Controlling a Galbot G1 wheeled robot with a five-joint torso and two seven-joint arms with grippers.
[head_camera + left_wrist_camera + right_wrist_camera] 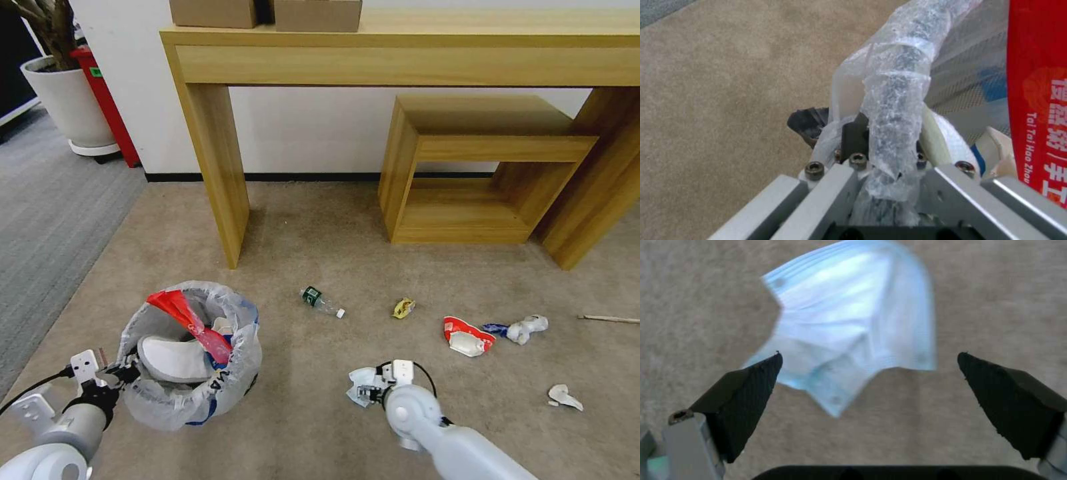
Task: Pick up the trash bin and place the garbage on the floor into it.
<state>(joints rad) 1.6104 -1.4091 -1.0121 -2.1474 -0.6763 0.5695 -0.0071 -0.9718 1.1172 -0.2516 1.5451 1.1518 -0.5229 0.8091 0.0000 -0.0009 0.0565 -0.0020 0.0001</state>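
The trash bin [200,393], lined with a translucent white bag, sits on the beige floor [300,427] at the front left. My left gripper [123,373] is shut on its bag-covered rim [898,83]. Inside lie a white slipper [170,360] and a red wrapper [190,320]. My right gripper [869,355] hangs open just over a light-blue face mask [853,323] on the carpet, one finger on each side. Other garbage lies beyond: a small bottle [321,301], a yellow wrapper [403,307], a red-white wrapper [467,335], crumpled paper [527,329], a stick [610,319], a white scrap [565,397].
A wooden console table leg [217,167] stands behind the bin, and a low wooden shelf [467,173] sits under the table at the right. At the far left are a white plant pot [67,100] and grey ribbed carpet [47,213].
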